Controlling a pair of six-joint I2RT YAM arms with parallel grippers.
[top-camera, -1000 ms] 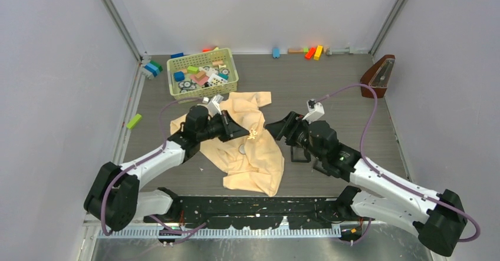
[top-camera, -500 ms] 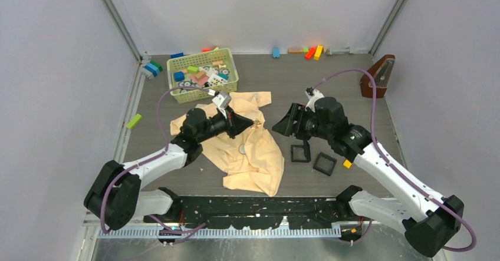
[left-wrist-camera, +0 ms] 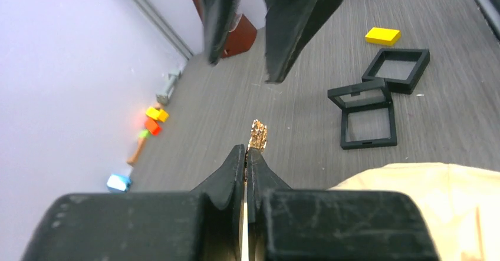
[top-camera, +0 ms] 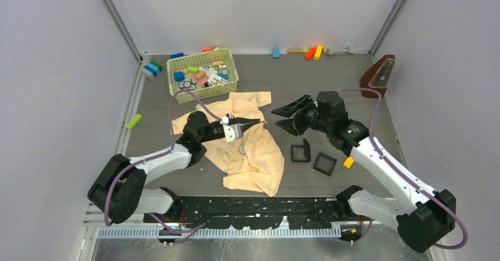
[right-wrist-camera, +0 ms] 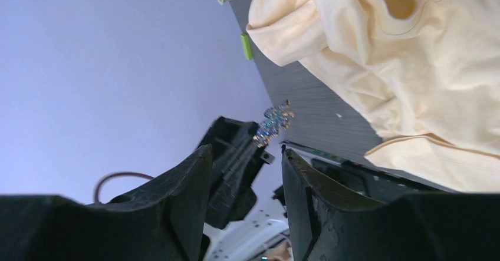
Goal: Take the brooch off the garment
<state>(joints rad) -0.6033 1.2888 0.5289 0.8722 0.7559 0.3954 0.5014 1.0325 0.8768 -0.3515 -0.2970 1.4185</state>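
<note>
The brooch is a tiny sparkling ornament pinched at the tip of my left gripper, which is shut on it and holds it in the air. It glints pale blue in the right wrist view. From above, the left gripper points right over the right edge of the cream garment. My right gripper faces it just to the right, open, with the brooch a little ahead of its fingertips. Nothing lies between its jaws.
Two black square trays and a yellow block lie right of the garment. A grey disc rests on the cloth. A green basket of blocks stands at the back left, a metronome at the back right.
My left gripper has drawn the brooch off the garment and turned to point right. The right arm has risen and swung toward it, its jaws narrowing.
</note>
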